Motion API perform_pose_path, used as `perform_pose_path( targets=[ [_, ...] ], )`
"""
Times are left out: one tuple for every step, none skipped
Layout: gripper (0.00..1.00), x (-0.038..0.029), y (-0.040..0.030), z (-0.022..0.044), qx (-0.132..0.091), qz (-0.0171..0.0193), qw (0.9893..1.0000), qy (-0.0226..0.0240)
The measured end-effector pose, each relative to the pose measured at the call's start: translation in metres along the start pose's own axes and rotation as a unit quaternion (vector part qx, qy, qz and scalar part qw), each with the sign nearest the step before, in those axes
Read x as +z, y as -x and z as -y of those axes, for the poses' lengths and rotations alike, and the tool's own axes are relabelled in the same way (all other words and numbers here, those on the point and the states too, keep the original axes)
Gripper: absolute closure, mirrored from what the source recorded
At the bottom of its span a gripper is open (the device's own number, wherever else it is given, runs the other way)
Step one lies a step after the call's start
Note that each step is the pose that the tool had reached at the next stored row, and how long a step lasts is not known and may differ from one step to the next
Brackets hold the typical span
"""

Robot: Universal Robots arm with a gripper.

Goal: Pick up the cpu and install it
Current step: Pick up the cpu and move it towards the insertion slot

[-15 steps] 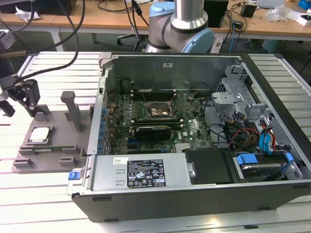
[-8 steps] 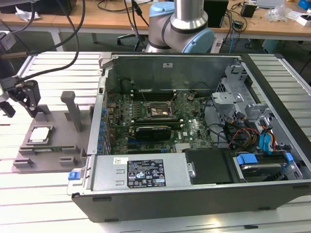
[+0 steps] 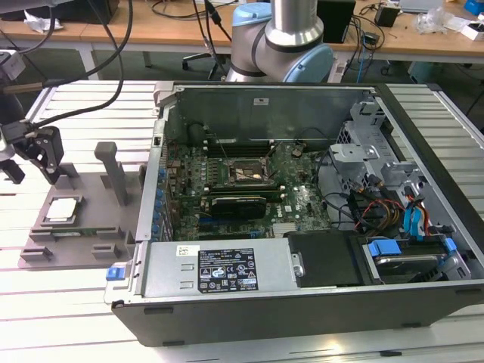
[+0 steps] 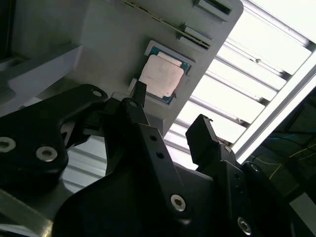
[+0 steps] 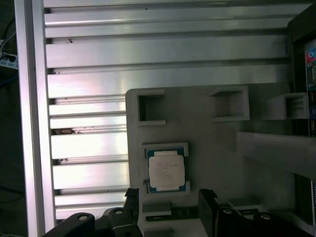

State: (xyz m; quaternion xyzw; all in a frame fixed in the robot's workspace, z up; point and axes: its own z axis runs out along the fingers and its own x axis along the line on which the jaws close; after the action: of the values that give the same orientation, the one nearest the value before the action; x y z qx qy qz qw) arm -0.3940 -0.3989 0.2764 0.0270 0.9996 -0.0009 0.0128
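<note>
Here, at the exterior view's left, the gripper (image 3: pixel 34 174) hangs above the grey fixture tray (image 3: pixel 94 227), its black fingers (image 3: pixel 51 155) spread wide with nothing between them. The cpu (image 3: pixel 62 209) lies flat in a square recess of the tray, metal plate upward, clear of the fingertips. In both wrist views the chip sits in line with the gap between the two fingers, with a narrow rim of the recess showing along its edges. A tall grey post (image 3: pixel 117 172) rises from the tray between the chip and the open computer case (image 3: pixel 302 302). Inside the case, the socket frame (image 3: pixel 240 174) lies uncovered at the centre of the motherboard. Bare table slats (image 3: pixel 83 102) lie around the tray on its outer sides.
</note>
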Motion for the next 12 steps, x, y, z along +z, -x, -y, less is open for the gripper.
perform_pose_path(
  targets=[
    [0.40, 0.0003, 0.0000, 0.0000, 0.000, 0.0000, 1.0000, 0.0000],
    [0.40, 0.0007, 0.0000, 0.0000, 0.000, 0.0000, 1.0000, 0.0000],
    [0.40, 0.0009, 0.0000, 0.0000, 0.000, 0.0000, 1.0000, 0.0000],
    [0.40, 0.0013, 0.0000, 0.0000, 0.000, 0.0000, 1.0000, 0.0000],
    [0.40, 0.0017, 0.0000, 0.0000, 0.000, 0.0000, 1.0000, 0.0000],
    [0.40, 0.0024, 0.0000, 0.0000, 0.000, 0.0001, 1.0000, 0.0000],
    [0.40, 0.0028, 0.0000, 0.0000, 0.000, 0.0000, 1.0000, 0.0000],
    [0.40, 0.0032, -0.0001, 0.0000, 0.000, 0.0000, 1.0000, 0.0000],
    [0.40, 0.0038, -0.0001, 0.0000, 0.000, 0.0001, 1.0000, 0.0000],
    [0.40, 0.0044, -0.0001, 0.0000, 0.000, 0.0001, 1.0000, 0.0000],
    [0.40, 0.0051, -0.0001, 0.0000, 0.000, 0.0000, 1.0000, 0.0000],
    [0.40, 0.0060, -0.0001, 0.0000, 0.000, 0.0000, 1.0000, 0.0000]
  ],
)
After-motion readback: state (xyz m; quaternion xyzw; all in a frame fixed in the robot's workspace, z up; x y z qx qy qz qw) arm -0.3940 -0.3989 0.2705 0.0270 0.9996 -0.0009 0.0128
